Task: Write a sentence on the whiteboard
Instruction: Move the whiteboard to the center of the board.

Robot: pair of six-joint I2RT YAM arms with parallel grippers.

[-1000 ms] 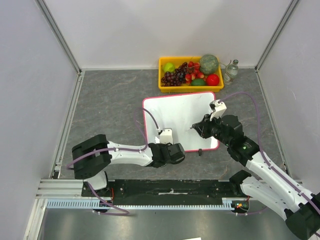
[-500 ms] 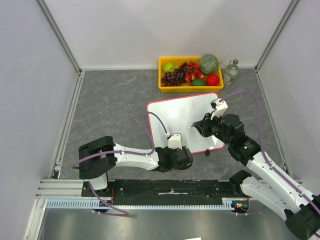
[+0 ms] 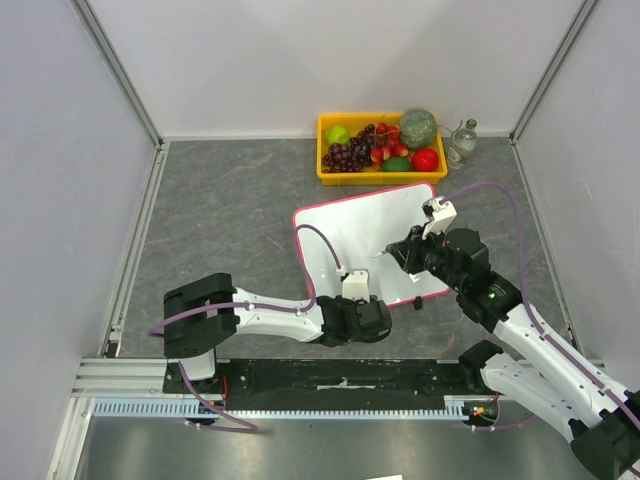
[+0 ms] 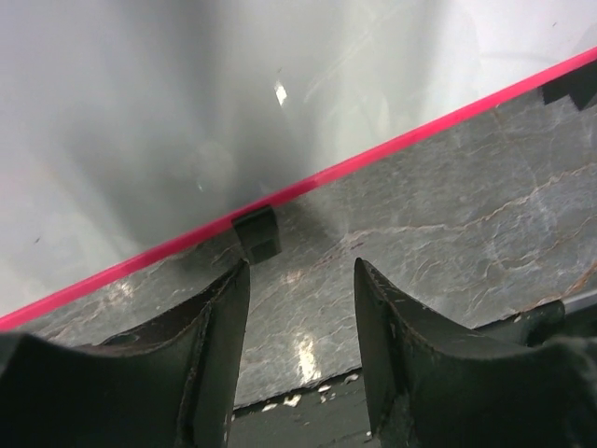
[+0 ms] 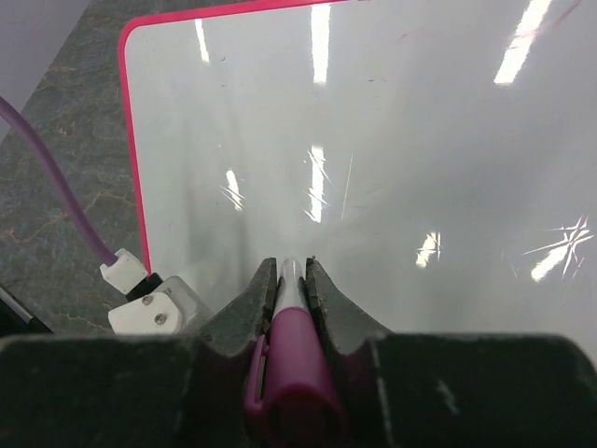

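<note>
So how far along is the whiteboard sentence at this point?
Done: the right gripper is shut on the magenta marker, which is aimed at the whiteboard. In hand: the left gripper stands open at the board's near rim, by a black clip, holding nothing. Left: the whole sentence; no writing shows on the board.

The whiteboard (image 5: pixel 373 140), across the upper frame, shows glossy and smooth, mirroring bright streaks of light inside its shiny pink-red rim (image 5: pixel 133 140). The grey counter (image 3: pixel 220 220) looks like veined stone with a dull sheen. Matt, grainy black plastic forms the left hand (image 4: pixel 300 285); the magenta marker (image 5: pixel 294 364) is smooth plastic.
</note>
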